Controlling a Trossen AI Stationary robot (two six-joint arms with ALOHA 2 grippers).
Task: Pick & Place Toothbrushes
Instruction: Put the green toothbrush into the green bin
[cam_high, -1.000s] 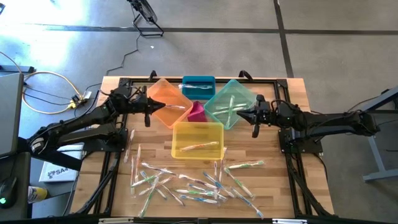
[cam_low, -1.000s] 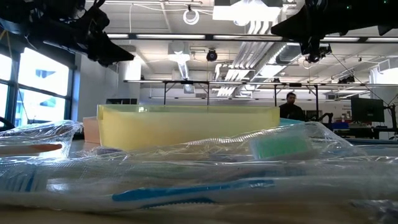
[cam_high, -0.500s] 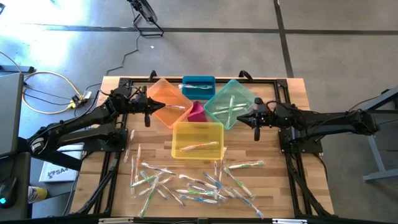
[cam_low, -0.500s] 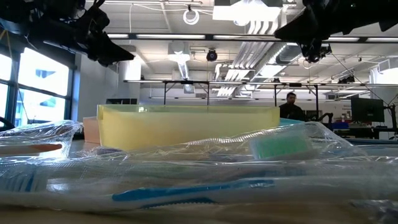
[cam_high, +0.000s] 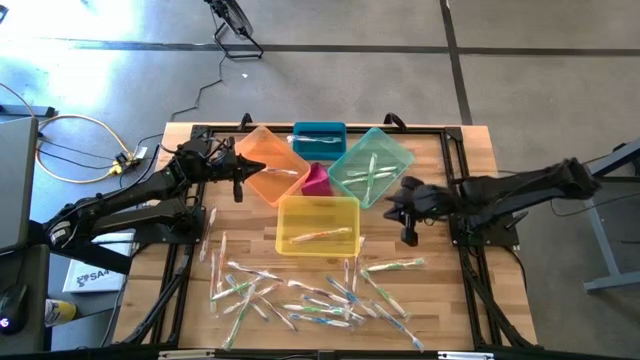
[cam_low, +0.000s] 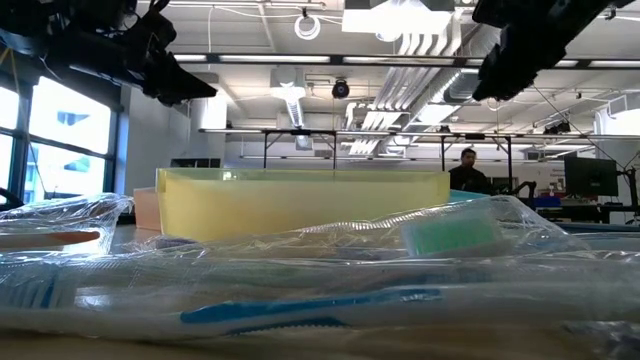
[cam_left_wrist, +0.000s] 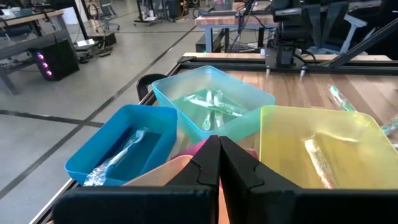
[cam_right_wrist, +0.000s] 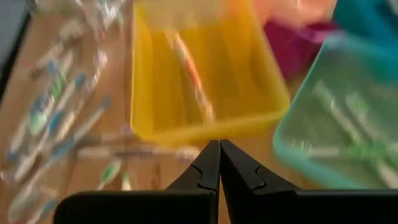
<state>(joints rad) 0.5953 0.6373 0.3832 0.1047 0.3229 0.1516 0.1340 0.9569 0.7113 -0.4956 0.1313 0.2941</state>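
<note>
- Wrapped toothbrushes (cam_high: 320, 292), thin whitish handles with coloured accents, lie scattered along the near edge of the wooden counter (cam_high: 455, 300); a few already sit in the translucent yellow bin (cam_high: 317, 224), teal bin (cam_high: 371, 166) and orange bin (cam_high: 268, 164).
- Right gripper (cam_high: 408, 225) hangs empty, fingers together, just right of the yellow bin.
- Left gripper (cam_high: 238, 181) waits, fingers together, beside the orange bin.
- Step judged: reaching for a fresh pick. Next: open fingers, descend onto one brush near the pile.

Wooden table (cam_high: 455, 290); coloured bins (cam_high: 317, 222); scattered toothbrushes (cam_high: 310, 296)
</note>
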